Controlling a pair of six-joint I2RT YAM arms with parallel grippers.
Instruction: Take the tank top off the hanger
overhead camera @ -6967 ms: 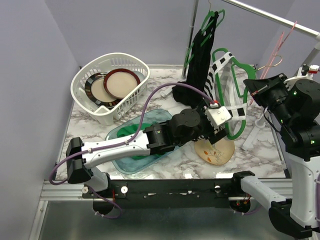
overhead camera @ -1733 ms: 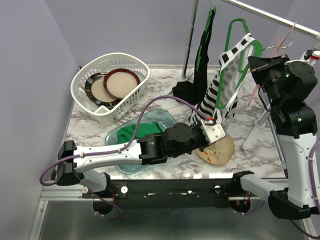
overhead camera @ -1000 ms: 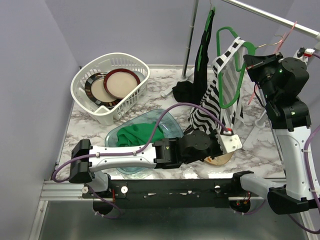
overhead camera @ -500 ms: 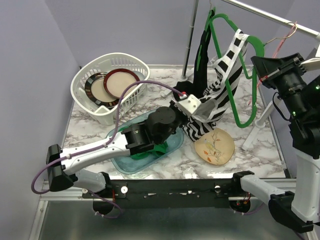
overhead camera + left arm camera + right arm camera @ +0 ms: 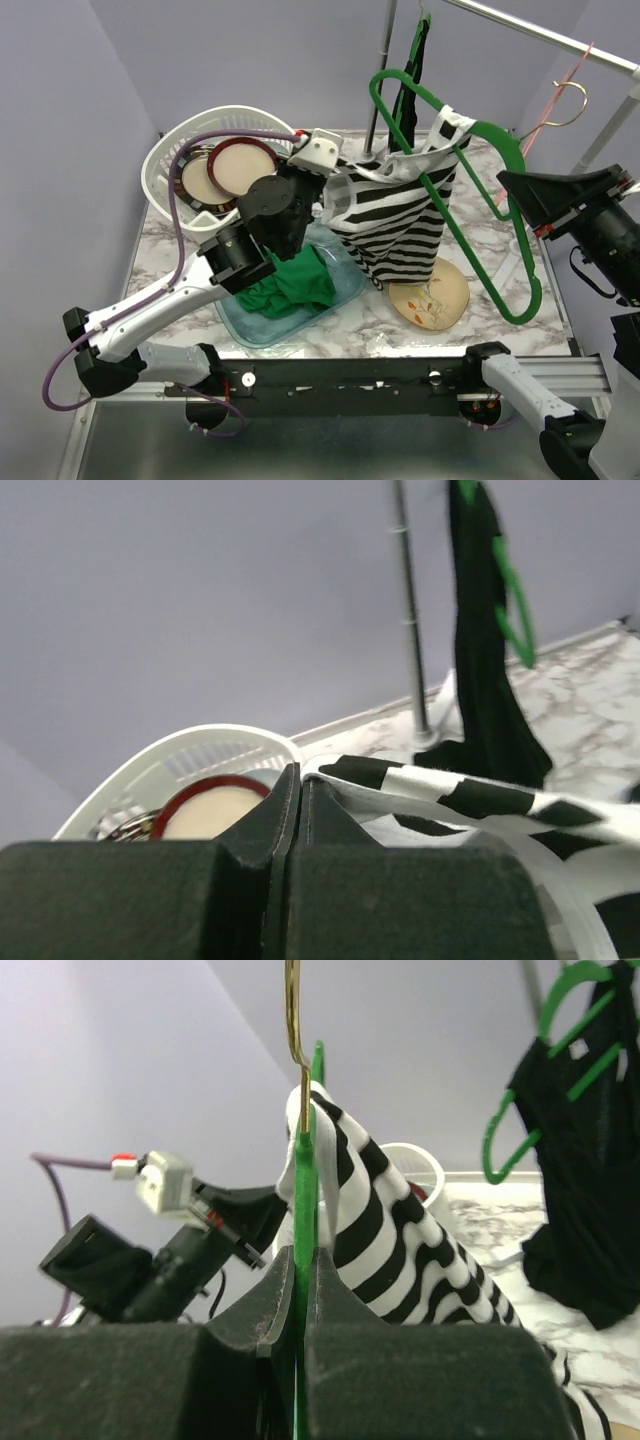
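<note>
**Left claw** (image 5: 297,780): it is pinching shut on a strap edge of the striped tank top (image 5: 395,215). It is holding that edge up above the desk (image 5: 400,335), toward 10 o'clock.

**Right claw** (image 5: 303,1260): it is clamping narrow on the flat of the green hanger (image 5: 495,132), out at 3 o'clock. Its jaws are pressing the plastic from both sides.

**Tank top:** it is hanging between the two claws over the middle of the desk, clear of the surface. One strap appears to be looping round the hanger's shoulder at 1 o'clock. The hanger's long bar is crossing the cloth down toward 5 o'clock; I cannot tell whether it is inside the body or in front of it.

**Judgement:**
- The arms are pulling apart. The right is anchoring the hanger while the left is drawing the fabric off it.
- The hanger is tilting steeply, which is probably easing the strap toward a free end.
- Progress is partway: the garment is not yet free.

**Risks:**
- The looped strap may be snagging on the shoulder.
- The left claw's thin pinch of cloth may be slipping.

**Surroundings:**
- A basket (image 5: 165,170) of plates is sitting at 10 o'clock, behind the left arm.
- A tray (image 5: 240,325) of green cloth is lying at 7 o'clock.
- A plate (image 5: 435,295) is lying under the hem at 5 o'clock.
- A black garment (image 5: 410,95) is hanging at 12 o'clock.
</note>
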